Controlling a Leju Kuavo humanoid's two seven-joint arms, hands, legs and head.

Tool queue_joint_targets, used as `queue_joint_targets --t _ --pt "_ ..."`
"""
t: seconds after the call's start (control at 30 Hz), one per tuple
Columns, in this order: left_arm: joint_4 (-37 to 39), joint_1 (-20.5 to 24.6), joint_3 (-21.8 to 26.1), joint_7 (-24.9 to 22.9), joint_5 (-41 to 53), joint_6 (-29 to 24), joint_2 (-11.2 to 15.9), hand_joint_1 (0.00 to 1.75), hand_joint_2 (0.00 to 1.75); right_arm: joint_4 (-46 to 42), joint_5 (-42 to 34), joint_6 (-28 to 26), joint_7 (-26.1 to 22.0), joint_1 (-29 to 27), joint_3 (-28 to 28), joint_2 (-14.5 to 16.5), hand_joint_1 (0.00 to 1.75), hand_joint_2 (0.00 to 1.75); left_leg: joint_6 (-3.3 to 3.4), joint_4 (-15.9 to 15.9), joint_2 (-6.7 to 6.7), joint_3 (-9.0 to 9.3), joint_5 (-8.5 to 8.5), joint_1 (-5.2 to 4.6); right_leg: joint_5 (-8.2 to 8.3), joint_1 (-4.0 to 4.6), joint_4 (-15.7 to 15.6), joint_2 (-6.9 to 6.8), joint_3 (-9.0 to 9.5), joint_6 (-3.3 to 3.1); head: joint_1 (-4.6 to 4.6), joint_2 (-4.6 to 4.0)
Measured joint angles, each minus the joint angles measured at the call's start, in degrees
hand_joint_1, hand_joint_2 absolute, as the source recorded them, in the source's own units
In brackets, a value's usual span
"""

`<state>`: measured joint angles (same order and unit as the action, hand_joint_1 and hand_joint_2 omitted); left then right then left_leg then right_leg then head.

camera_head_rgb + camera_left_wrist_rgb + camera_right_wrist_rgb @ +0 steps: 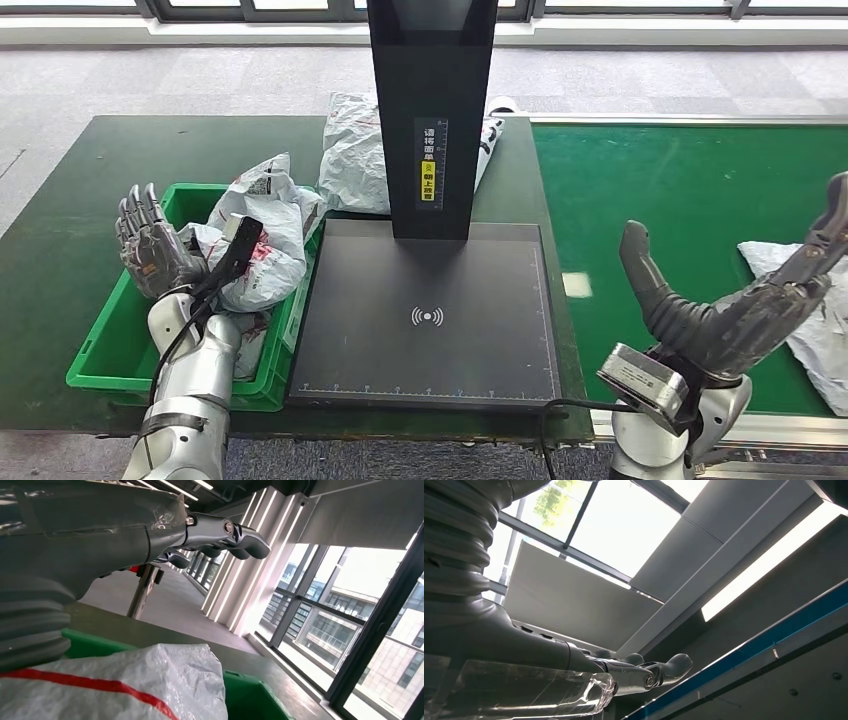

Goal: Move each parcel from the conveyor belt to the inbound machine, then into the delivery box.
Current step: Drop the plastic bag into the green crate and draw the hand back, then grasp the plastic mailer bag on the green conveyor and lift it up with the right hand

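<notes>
A white parcel [818, 320] lies on the green conveyor belt [690, 190] at the right edge. My right hand [740, 300] hovers just left of it, palm up, fingers spread, holding nothing. The black inbound machine [430, 315] stands in the middle, its flat scanning plate bare. The green delivery box [110, 350] at the left holds a white parcel with red marks [262, 225]; that parcel [115, 687] also fills the lower part of the left wrist view. My left hand [150, 245] is raised over the box, fingers upright and apart, empty.
Another white bag [352, 150] lies behind the machine's black post [432, 110] on the dark green table [60, 230]. A small white label [576, 285] lies on the belt near the machine. Windows and grey floor lie beyond the table.
</notes>
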<state>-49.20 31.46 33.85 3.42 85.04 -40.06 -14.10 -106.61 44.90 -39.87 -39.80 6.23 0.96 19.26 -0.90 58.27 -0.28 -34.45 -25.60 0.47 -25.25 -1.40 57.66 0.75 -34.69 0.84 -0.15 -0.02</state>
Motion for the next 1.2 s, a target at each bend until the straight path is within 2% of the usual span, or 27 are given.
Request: queue_joint_targets --t 0.37,0.53,0.7,0.9,1.1,1.2 --pt "-20.0 -10.5 -7.2 3.0 -3.5 0.0 -4.8 0.00 1.75 -0.5 -1.5 0.0 0.0 -1.1 -3.5 0.0 0.00 1.75 0.05 0.0 -0.01 -0.07 -0.08 0.00 -0.05 0.00 -0.1 0.05 -0.04 0.01 0.01 0.01" --pt "-30.7 -15.0 -11.7 3.0 -6.0 0.0 -5.6 0.00 1.75 -1.0 -1.8 0.0 0.0 -1.7 -6.9 0.0 0.00 1.75 0.05 0.0 0.00 -0.09 -0.08 0.01 -0.05 0.03 -0.1 0.04 -0.05 0.01 0.01 0.01" --pt "-37.9 -16.3 -13.9 4.3 -8.2 0.0 -5.5 0.00 1.75 -1.0 -1.7 0.0 0.0 -2.1 -9.1 -0.1 0.00 1.75 0.04 0.0 -0.01 -0.11 -0.07 0.02 -0.04 0.04 0.0 0.00 -0.04 0.01 0.00 0.01" --pt "-41.4 -16.7 -14.3 8.7 -11.9 0.0 -5.4 0.00 1.75 -1.0 -2.1 0.0 0.0 -2.3 -10.7 -0.1 0.00 1.75 0.04 0.0 -0.02 -0.11 -0.07 0.02 -0.04 0.04 0.0 -0.03 -0.03 0.01 0.00 -0.01" --pt "-40.9 -16.5 -15.0 17.5 -23.6 0.0 -5.4 0.00 1.75 0.7 -3.3 0.0 0.0 -2.4 -13.7 -0.2 0.00 1.75 0.04 0.0 -0.04 -0.12 -0.07 0.02 -0.04 0.03 0.0 -0.05 -0.02 0.01 0.00 0.01" --pt "-39.6 -16.4 -15.7 20.4 -26.7 0.0 -5.4 0.00 1.75 2.4 -3.0 0.0 0.0 -2.2 -15.6 -0.3 0.00 1.75 0.05 0.0 -0.05 -0.11 -0.07 0.01 -0.04 0.03 0.0 -0.07 -0.02 0.01 0.00 0.00"
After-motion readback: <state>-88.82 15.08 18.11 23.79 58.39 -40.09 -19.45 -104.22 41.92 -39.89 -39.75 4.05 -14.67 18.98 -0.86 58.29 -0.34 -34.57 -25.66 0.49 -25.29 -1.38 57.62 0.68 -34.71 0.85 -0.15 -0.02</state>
